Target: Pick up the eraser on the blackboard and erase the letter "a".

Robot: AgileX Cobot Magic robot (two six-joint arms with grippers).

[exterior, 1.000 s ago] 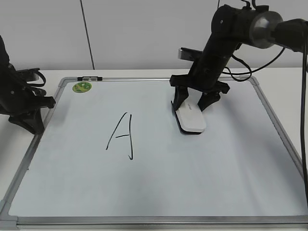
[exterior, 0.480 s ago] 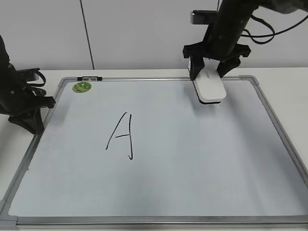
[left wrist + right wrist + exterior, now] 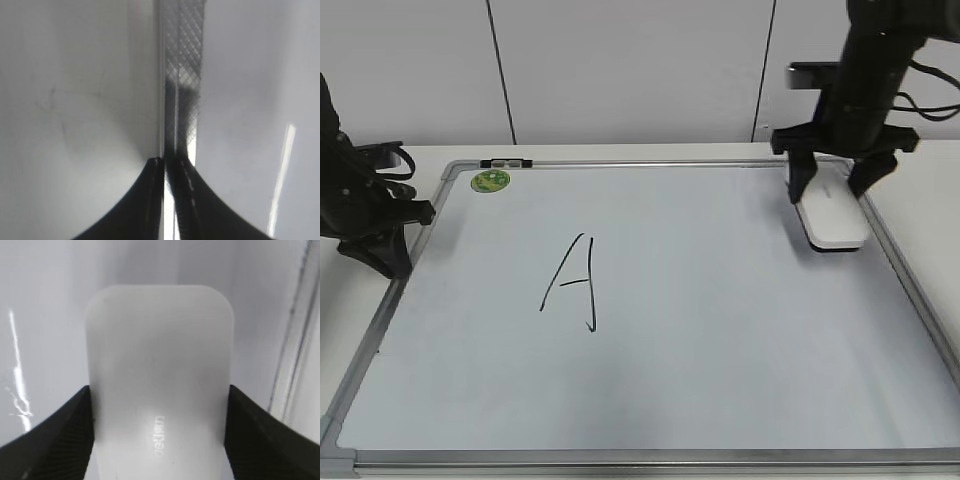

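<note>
My right gripper (image 3: 833, 190) is shut on the white eraser (image 3: 832, 219) and holds it at the right edge of the blackboard (image 3: 650, 163), just inside the frame. I cannot tell whether the eraser touches the board. In the right wrist view the eraser (image 3: 159, 375) fills the space between both fingers of the right gripper (image 3: 159, 440), with the board's frame (image 3: 295, 365) to the right. A large black capital "A" (image 3: 575, 283) is on the board's left half. No small "a" shows in any view. My left gripper (image 3: 375, 255) is shut and empty at the board's left frame (image 3: 185, 75).
A round green sticker (image 3: 490, 181) sits in the board's far left corner, with a small black clip (image 3: 507, 161) on the top frame. The board lies on a white table (image 3: 920, 160) before a white wall. Cables hang behind the right arm.
The right gripper has carried the eraser from the board's middle up to the far edge, then right and down to the right frame. The left arm has not moved.
</note>
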